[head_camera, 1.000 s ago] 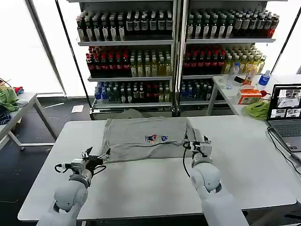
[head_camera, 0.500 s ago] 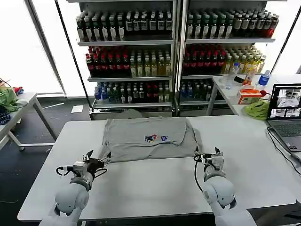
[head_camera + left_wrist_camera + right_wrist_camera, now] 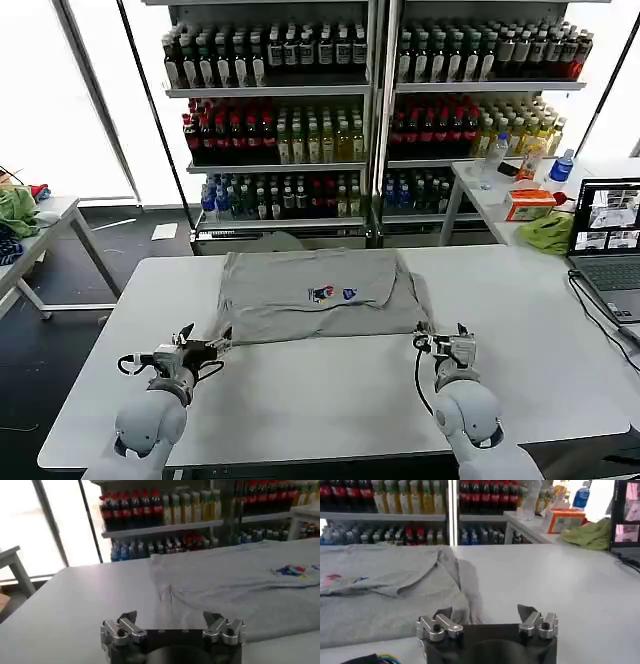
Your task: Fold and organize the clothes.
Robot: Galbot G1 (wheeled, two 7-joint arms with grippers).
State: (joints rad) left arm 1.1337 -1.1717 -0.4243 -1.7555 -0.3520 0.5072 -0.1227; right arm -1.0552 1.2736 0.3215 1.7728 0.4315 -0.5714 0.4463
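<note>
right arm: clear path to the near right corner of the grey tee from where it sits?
Probably yes. The right gripper sits open right at the T-shirt's near right corner, with the cloth reaching between its fingers. The left gripper is at the opposite corner, out of the way.

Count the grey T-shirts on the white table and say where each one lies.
1: a grey T-shirt lies partly folded at the far middle of the white table, chest print up. Another could be hidden beneath it; I cannot tell.

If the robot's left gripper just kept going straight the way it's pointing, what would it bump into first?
Most likely the grey T-shirt: the left gripper, fingers open, points at the shirt's near left edge just ahead on the table. Exact gap is unclear.
</note>
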